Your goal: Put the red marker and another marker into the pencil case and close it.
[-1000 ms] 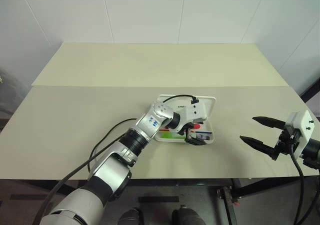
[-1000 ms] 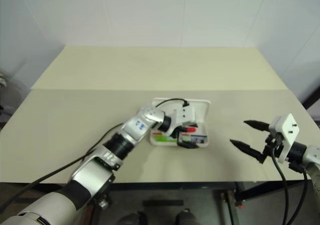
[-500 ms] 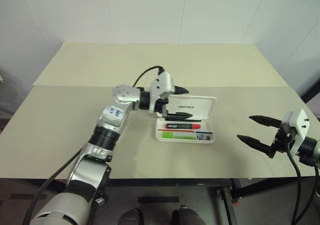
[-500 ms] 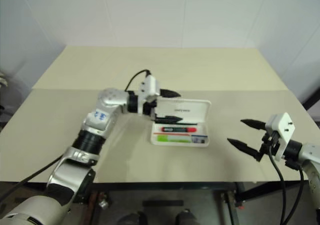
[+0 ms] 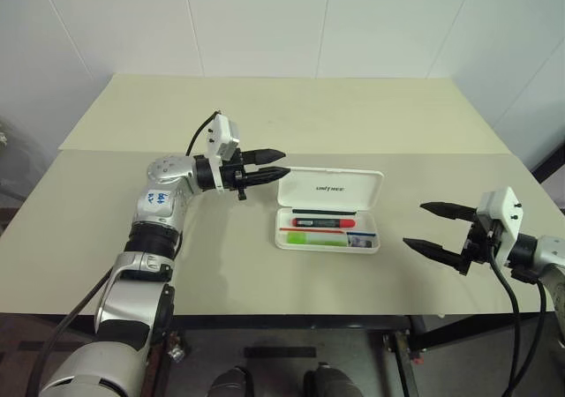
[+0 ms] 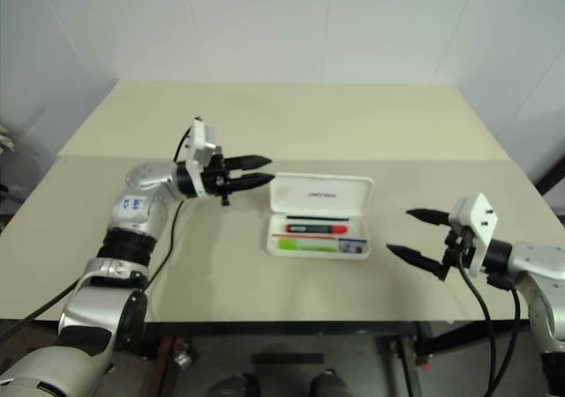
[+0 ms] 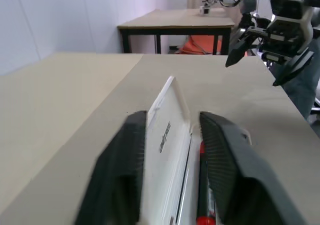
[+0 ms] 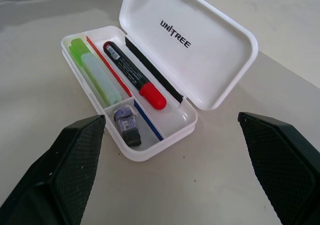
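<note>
The white pencil case (image 5: 370, 243) lies open on the table, its lid (image 5: 331, 188) tilted up at the back. Inside it lie the red marker (image 5: 322, 223), black-barrelled with a red end, and the lime-green marker (image 5: 313, 237) in front of it; both also show in the right wrist view, red marker (image 8: 132, 75) and green marker (image 8: 95, 70). My left gripper (image 5: 286, 162) hovers level just left of the lid, pointing at it, fingers drawn close with a narrow gap and nothing between them. To the case's right my right gripper (image 5: 415, 224) is wide open and empty, pointing at the case.
A thin red-and-blue stick (image 8: 111, 67) and a small dark block (image 8: 127, 126) also lie in the case. The beige table (image 5: 397, 115) has a seam across its middle. A black cable (image 5: 199, 137) loops off my left wrist.
My left gripper rose out of the case, swung left past the lid, and its fingers narrowed. The markers now show uncovered in the case. My right gripper edged slightly toward the case.
</note>
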